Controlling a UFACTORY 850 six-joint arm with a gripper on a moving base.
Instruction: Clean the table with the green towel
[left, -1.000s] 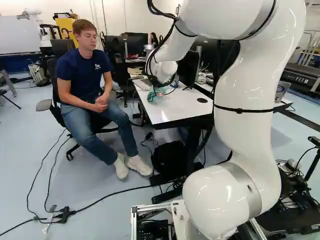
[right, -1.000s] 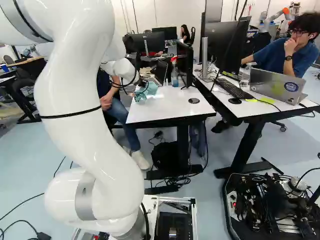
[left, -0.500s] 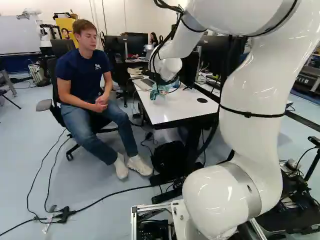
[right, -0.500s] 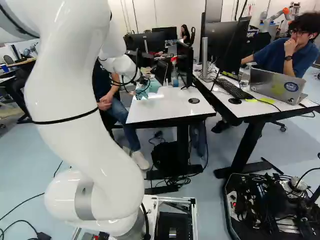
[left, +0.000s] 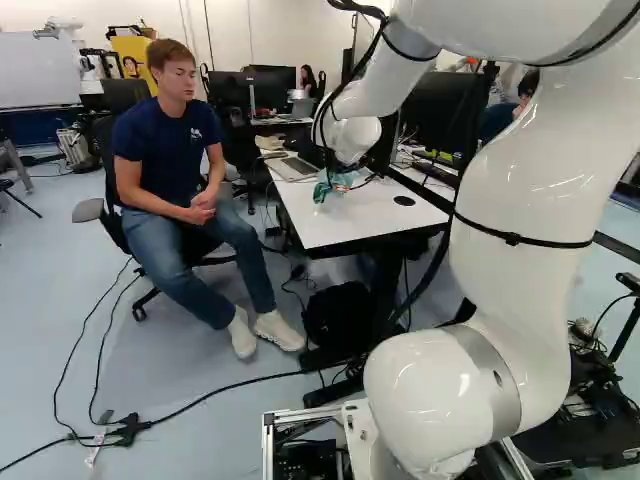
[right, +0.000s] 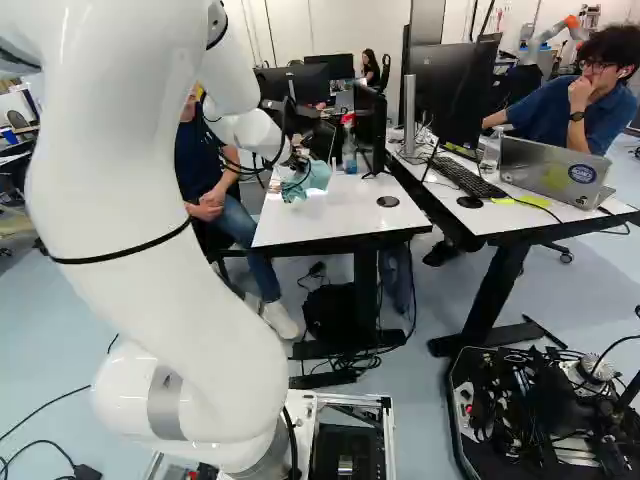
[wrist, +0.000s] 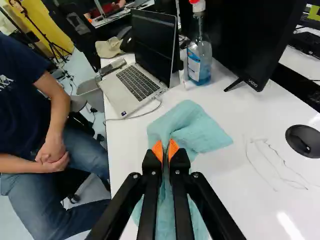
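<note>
Gripper (right: 297, 165) is clamping green towel (wrist: 187, 127) between 2 fingers above surface (right: 340, 218); scribbled lines (wrist: 283, 162) are showing near towel.

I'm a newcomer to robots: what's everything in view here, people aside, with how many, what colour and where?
Tables: 2 near, white, side by side
Towel: 1, green, held above the first table
Scribble: 1, dark, beside the towel
Laptops: 2 near, silver, one per table
Red-capped bottle: 1, clear, beside a monitor
Monitors: several, black, on tables
Disc: 1, black, first table
Bag: 1, black, below it
Cables: several, black, floor
Arm: 1, white, foreground
Gripper: 1, black, orange-padded, shut on the towel
</note>
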